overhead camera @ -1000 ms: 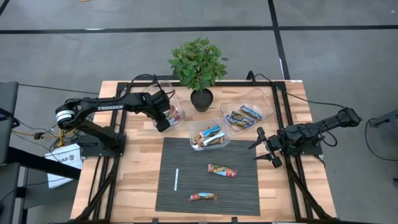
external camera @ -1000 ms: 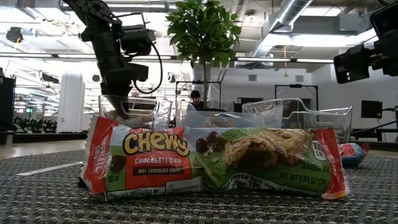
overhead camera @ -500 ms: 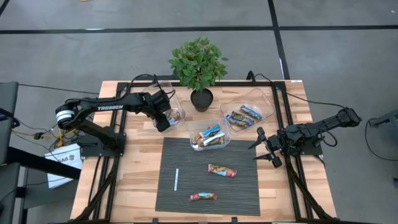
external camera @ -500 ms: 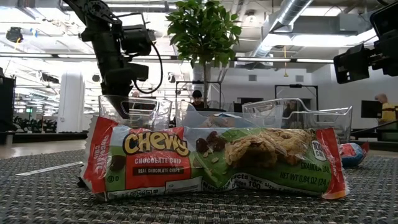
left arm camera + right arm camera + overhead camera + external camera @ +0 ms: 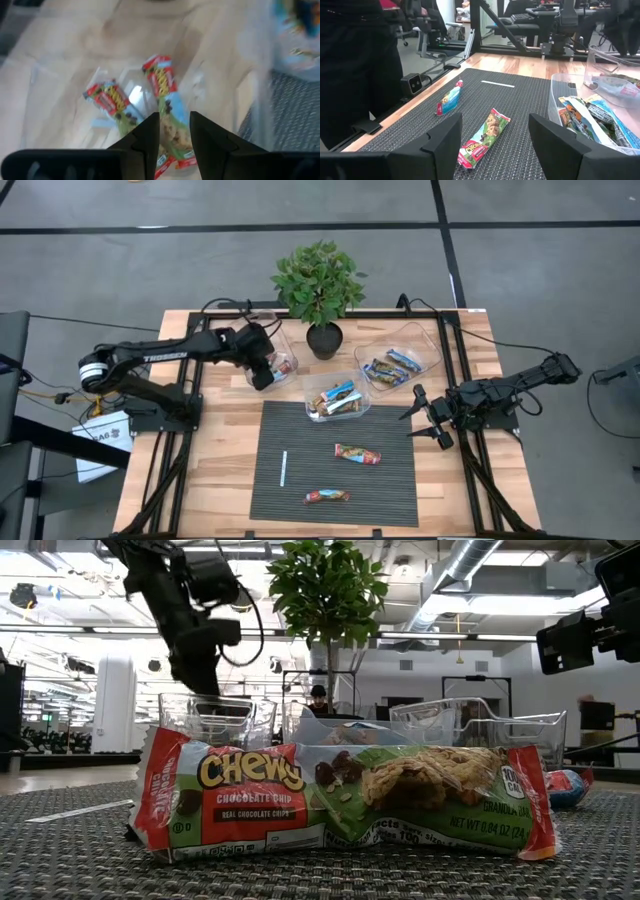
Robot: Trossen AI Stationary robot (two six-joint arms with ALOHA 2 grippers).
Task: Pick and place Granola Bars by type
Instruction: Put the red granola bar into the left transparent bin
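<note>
Left arm pulling back, left gripper [image 5: 265,376] rising over left bin [image 5: 283,356], fingers parting narrowly, holding nothing; right gripper [image 5: 428,418] waiting wide at 3 o'clock; nearer mat bar [image 5: 357,453] lying 9-to-3, toward right gripper's 8 o'clock

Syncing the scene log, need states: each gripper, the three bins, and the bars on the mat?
left gripper: over the left bin, jaws slightly apart, nothing between them.
right gripper: parked at the right table edge, jaws open, empty.
left bin: holds red-wrapped bars.
middle bin: holds several bars.
right bin: holds blue-wrapped bars.
red-and-green bar: flat on the mat, loose.
blue-and-red bar: flat on the mat, loose.
</note>
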